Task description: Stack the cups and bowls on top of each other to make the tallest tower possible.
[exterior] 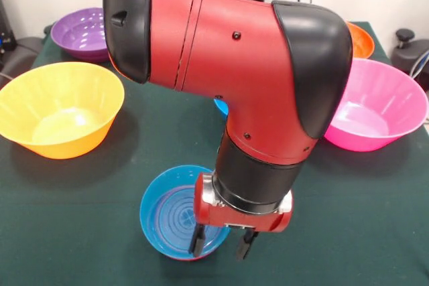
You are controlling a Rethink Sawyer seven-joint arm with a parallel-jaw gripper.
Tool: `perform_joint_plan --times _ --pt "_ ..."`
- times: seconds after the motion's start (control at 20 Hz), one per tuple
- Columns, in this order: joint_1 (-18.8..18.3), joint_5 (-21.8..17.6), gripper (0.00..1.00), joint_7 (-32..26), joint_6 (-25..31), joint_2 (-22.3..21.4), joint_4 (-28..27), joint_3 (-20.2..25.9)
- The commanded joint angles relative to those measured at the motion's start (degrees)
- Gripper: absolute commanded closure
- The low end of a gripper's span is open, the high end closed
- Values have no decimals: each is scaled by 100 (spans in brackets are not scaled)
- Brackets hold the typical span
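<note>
Nearest, the tool hangs with fingers parted, one inside the glossy blue plastic bowl nested in a red one on the green desk. Farther back sit yellow-orange, pink and purple bowls.

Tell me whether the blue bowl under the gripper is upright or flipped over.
Upright: the blue bowl shows its open inside, with rings on its floor. A red rim shows beneath it.

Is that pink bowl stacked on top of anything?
No. The pink bowl sits by itself right on the green table, with nothing beneath it.
</note>
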Motion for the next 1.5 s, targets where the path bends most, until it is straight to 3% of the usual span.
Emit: perform_joint_plan --times 0.05,0.15,0.3,0.85,1.25,1.5 --pt "-57 62 0 -2143 13 178 -41 376" --pt "-86 394 0 -996 819 -58 76 382" --pt "-45 590 0 -1007 1307 -308 14 142" --pt "-9 1002 0 -1056 1831 -697 68 -369" --pt "-71 1340 0 -1165 1331 -468 -150 -637" --pt "-155 1821 0 -1450 913 -178 -370 -1049"
